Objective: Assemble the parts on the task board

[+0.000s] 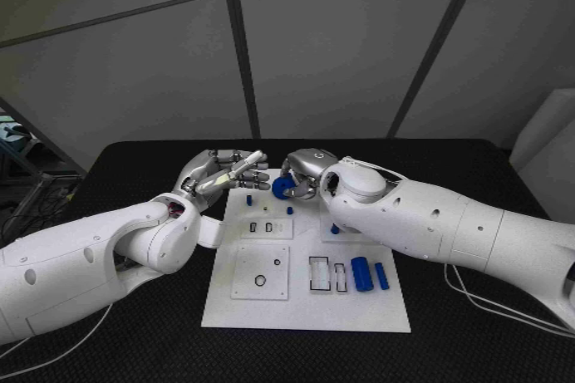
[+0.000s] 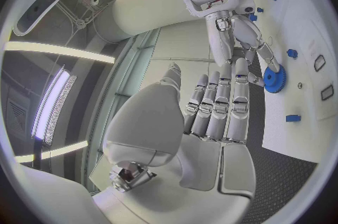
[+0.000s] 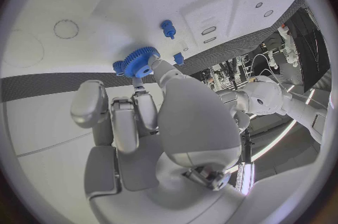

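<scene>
- blue gear (image 3: pixel 137 61): pinched in the fingertips of my right hand (image 1: pixel 309 174), held over the far end of the task board (image 1: pixel 240 312); not yet seated, by my judgement.
- blue cylinders (image 1: pixel 361 274): two lying loose beside the slots on the board's near right (unplaced, i judge).
- small blue pegs (image 1: pixel 249 199): standing at the far end, near the gear.
- left hand (image 1: pixel 225 175): holds nothing, fingers straight and side by side, just beside the gear.
- progress: early; most of the assembly is left.
</scene>
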Controlling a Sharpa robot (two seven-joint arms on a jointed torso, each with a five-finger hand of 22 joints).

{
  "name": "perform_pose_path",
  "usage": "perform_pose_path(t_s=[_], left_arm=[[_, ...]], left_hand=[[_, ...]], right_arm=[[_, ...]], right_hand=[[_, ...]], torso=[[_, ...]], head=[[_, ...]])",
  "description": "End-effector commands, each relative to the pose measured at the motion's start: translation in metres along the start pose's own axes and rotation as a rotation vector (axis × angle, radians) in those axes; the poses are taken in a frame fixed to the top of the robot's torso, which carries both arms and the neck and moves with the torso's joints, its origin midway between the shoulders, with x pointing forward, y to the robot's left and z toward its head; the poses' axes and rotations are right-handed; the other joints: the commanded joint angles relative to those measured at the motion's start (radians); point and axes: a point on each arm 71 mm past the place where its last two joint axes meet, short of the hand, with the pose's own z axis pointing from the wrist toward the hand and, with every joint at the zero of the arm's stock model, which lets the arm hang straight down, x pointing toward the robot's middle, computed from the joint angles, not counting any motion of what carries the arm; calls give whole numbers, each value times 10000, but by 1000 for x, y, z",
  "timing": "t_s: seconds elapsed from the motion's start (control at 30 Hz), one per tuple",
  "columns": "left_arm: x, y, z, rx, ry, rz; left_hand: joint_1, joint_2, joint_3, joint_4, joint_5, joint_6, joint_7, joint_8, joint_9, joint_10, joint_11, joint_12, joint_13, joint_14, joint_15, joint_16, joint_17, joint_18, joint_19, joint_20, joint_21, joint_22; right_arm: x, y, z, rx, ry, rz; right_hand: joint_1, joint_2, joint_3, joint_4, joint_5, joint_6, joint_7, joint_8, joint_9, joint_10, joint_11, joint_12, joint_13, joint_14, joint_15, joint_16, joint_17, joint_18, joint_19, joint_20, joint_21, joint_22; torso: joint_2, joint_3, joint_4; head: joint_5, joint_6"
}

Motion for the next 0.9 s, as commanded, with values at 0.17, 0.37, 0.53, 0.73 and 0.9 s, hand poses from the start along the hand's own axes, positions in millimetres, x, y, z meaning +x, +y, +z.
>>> perform_pose_path(t_s=[0.17, 0.37, 0.53, 0.73, 0.9], left_arm=[[1, -2, 1, 130, 112, -36], [1, -2, 1, 128, 99, -31], [1, -2, 1, 123, 85, -25], [1, -1, 1, 120, 86, -25], [-1, -1, 0, 123, 48, -4]], left_hand=[[51, 90, -63, -54, -40, 65, 102, -49, -14, 26, 53, -51, -7, -33, 15, -86, 26, 129, -54, 53, -49, -24], [51, 90, -63, -54, -40, 65, 102, -49, -14, 26, 53, -51, -7, -33, 15, -86, 26, 129, -54, 53, -49, -24], [51, 91, -65, -55, -40, 63, 103, -52, -14, 24, 54, -54, -7, -33, 16, -89, 28, 129, -54, 54, -50, -26], [51, 91, -65, -55, -40, 63, 103, -52, -14, 24, 54, -54, -7, -33, 16, -89, 28, 129, -54, 54, -50, -26], [51, 91, -65, -55, -40, 63, 103, -52, -14, 24, 54, -54, -7, -33, 16, -89, 28, 129, -54, 54, -50, -26]], right_arm=[[0, -1, 0, 27, 177, -124], [1, -2, 0, -38, 309, -38], [2, -2, -1, -57, 387, 102], [-1, -6, -3, -41, 116, 341], [-11, -17, -15, -159, -905, 966]], right_hand=[[-304, -235, -148, 38, -103, -1129, 32, -556, -29, -246, 42, -234, -81, 850, 109, 15, 1650, -156, -65, 110, -60, -41], [-710, -383, -685, 458, -604, -815, 68, -488, 57, -210, 88, -194, -52, 851, 151, 19, 1664, -156, -71, 152, -58, -32], [-946, -202, -928, 826, -452, -526, 53, -360, 97, -164, 80, -136, 7, 858, 150, 32, 1697, -160, -51, 160, -34, 9], [-1130, 59, -1037, 1104, 25, -242, 19, -256, 116, -91, 51, -53, 104, 864, 129, 42, 1724, -166, -30, 144, -9, 48], [-1098, 87, -1076, 1119, 202, -196, 28, -265, 100, 41, 52, 91, 277, 881, 122, 72, 1799, -178, 6, 136, 26, 110]], torso=[[-5, -6, -2], [-2, -2, 4], [1, -4, -3], [-4, 4, -10], [-21, 11, -39]], head=[[-10, -8], [-13, 4], [-9, 5], [0, 18], [5, 50]])
